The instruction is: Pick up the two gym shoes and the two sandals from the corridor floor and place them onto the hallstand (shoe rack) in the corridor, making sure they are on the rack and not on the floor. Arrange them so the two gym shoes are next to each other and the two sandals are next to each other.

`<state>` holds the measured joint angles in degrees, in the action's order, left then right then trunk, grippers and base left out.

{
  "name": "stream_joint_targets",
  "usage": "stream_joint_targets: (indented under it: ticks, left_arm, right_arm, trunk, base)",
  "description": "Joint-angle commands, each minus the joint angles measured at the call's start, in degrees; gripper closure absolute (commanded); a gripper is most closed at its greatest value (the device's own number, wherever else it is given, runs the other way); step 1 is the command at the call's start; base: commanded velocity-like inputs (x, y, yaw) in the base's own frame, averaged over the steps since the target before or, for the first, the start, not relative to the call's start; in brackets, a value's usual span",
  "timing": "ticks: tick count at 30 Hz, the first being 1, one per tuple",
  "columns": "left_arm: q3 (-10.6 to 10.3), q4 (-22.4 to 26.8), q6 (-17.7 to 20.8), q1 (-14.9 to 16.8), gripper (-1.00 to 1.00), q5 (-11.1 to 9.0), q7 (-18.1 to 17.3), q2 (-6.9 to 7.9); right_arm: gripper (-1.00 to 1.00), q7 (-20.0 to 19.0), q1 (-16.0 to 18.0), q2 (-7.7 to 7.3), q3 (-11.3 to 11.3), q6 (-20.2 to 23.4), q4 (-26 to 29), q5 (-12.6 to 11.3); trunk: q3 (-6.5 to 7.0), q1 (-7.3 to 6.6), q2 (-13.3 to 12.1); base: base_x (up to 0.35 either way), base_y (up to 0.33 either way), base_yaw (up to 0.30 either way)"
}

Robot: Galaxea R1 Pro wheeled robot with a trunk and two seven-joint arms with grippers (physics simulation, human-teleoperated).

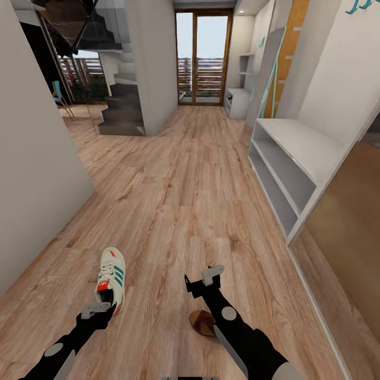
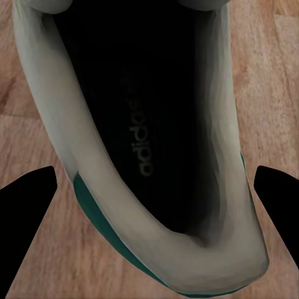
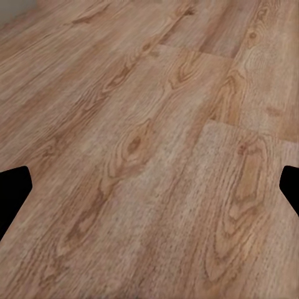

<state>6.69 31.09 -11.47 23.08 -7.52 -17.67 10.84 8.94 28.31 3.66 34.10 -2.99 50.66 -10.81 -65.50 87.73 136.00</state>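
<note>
Left pincer [image 2: 152,187] over gym shoe [image 2: 149,156] opening

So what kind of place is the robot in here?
Most likely a home's entrance corridor: wood-plank floor, a grey hallstand along the right wall, stairs, a glazed door at the far end, and a gym shoe on the floor.

Bright, even, rendered light

Daylight comes through the glass door [image 1: 203,57] at the corridor's end; the floor [image 1: 174,195] carries almost no shadows or glare. Walls bend at the head view's edges. Both wrist views look soft, slightly blurred.
</note>
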Motion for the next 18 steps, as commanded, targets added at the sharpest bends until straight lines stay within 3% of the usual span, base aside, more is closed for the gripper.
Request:
stream_joint_targets:
  ticks: [1,18]
  left_arm:
    - [0.17,-0.06,0.05,0.03,1.0,-0.56,-0.53,-0.01]
    - [0.17,-0.06,0.05,0.03,1.0,-0.48,-0.53,0.03]
  right_arm:
    - [-1.0,0.38,0.06,-0.04,0.27,-0.29,-0.04,-0.61]
    - [-1.0,0.38,0.03,-0.05,0.36,-0.35,-0.05,-0.79]
  trunk:
    - [-0.04,-0.01,0.02]
    - [-0.04,-0.01,0.02]
  base:
    - [0.005,-0.003,0.0]
    - [0.001,0.0,0.0]
